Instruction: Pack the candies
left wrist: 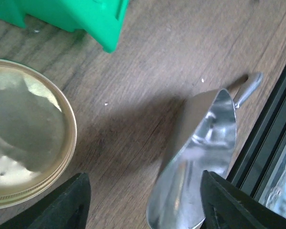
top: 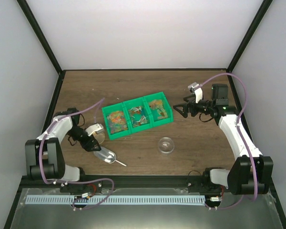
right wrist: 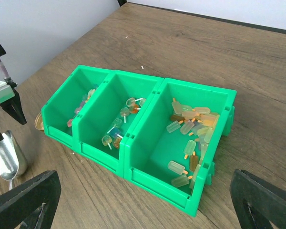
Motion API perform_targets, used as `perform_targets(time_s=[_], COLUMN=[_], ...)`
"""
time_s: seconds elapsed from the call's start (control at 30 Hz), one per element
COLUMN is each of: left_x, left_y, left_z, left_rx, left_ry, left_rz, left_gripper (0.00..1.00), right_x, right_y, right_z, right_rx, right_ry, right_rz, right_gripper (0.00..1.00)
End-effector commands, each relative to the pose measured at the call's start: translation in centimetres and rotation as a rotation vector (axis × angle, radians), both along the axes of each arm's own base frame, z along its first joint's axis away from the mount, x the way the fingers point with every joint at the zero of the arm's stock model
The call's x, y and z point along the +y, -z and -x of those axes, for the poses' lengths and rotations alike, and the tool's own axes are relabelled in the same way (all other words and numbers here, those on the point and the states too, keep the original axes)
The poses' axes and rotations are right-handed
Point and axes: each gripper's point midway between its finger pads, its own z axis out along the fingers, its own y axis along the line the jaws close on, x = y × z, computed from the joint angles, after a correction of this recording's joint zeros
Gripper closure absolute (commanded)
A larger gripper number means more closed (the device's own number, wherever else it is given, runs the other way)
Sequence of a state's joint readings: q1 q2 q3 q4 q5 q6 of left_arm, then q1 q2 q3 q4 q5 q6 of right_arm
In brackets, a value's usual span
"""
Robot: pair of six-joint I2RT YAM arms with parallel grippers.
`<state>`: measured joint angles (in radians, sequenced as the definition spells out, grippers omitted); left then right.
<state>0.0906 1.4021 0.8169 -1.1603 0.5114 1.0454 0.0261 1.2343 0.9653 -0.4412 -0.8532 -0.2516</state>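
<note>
The candies (top: 117, 119) are tiny mixed orange, red, yellow and green sweets in the left compartment of a green three-part bin (top: 153, 98). In the right wrist view they (right wrist: 84, 100) are partly hidden by the compartment wall. A metal scoop (top: 107, 156) lies empty on the table in front of the bin. My left gripper (top: 91, 145) is open just above the table. In the left wrist view the scoop (left wrist: 200, 162) lies between its fingers, close to the right fingertip (left wrist: 229, 205). My right gripper (top: 179, 110) is open and empty, right of the bin.
The middle compartment holds lollipops (right wrist: 118, 125), the right one popsicle-shaped sweets (right wrist: 193, 126). A gold lid (left wrist: 24, 143) lies behind the scoop. A small clear jar (top: 166, 144) stands in front of the bin. The table's front edge is close in front of the scoop.
</note>
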Motion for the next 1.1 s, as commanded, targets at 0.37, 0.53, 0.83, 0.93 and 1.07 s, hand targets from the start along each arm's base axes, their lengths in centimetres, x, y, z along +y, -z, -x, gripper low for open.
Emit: perform_targets(time_s=[0.37, 0.53, 0.83, 0.93, 1.07], left_x=[-1.1, -1.0, -1.1, -1.1, -1.2], left_y=[-0.2, 0.0, 0.3, 0.2, -0.2], left_z=[1.4, 1.3, 1.2, 1.1, 1.0], left_rx=[-0.150, -0.163, -0.160, -0.168, -0.186], left_ry=[0.126, 0.122, 0.118, 0.108, 0.105], left_rz=[0.069, 0.059, 0.061, 0.061, 0.064], left_gripper=[0.52, 0.64, 0.86, 0.92, 0.96], right_x=[0.4, -1.3, -1.1, 0.3, 1.1], right_y=[-1.1, -1.9, -3.6, -3.8, -2.9], right_z=[-0.3, -2.7, -3.8, -2.0, -0.6], right_rx=[-0.028, -0.114, -0.178, -0.148, -0.065], right_ry=[-0.024, 0.105, 0.080, -0.032, -0.075], right_rz=[0.012, 0.075, 0.081, 0.032, -0.016], right_gripper=[0.00, 0.00, 0.00, 0.00, 0.00])
